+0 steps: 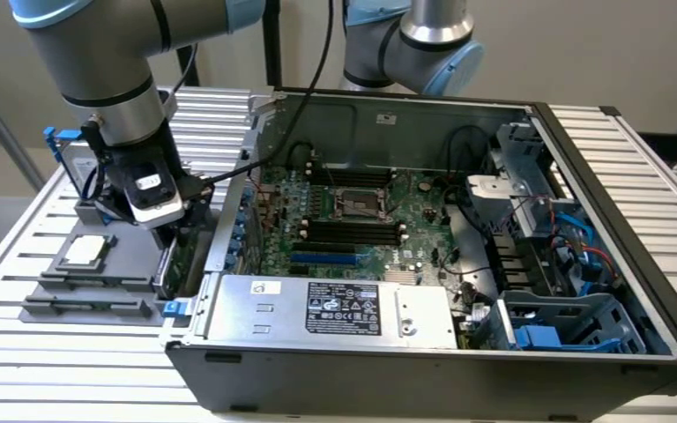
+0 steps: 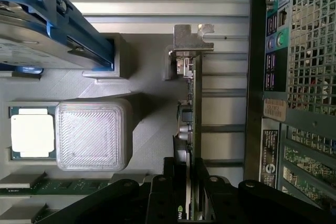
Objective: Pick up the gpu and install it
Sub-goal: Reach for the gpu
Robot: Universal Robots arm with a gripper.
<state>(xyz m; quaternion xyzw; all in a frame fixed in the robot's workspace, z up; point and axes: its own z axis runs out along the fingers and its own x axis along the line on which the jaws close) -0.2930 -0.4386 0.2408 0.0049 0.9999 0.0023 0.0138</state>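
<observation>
Exterior view: gripper (image 1: 180, 236) clamped on gpu (image 2: 197, 93) at 9 o'clock of case (image 1: 374, 388), outside it; pickup underway, install not yet done.

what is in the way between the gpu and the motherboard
The case wall: the gpu stands on edge in the grey holder outside it, at the gripper, with that wall between it and the motherboard. Nothing covers the motherboard from above.

The gpu (image 2: 198, 129) shows a green board edge and a silver bracket (image 2: 190, 38). The fingers (image 2: 169, 174) are black. The hard drive frame (image 2: 79, 27) is blue, the motherboard (image 1: 351, 216) green, the computer case (image 1: 433, 379) black, and the tabletop (image 1: 68, 370) pale grey with ribbed stripes.
</observation>
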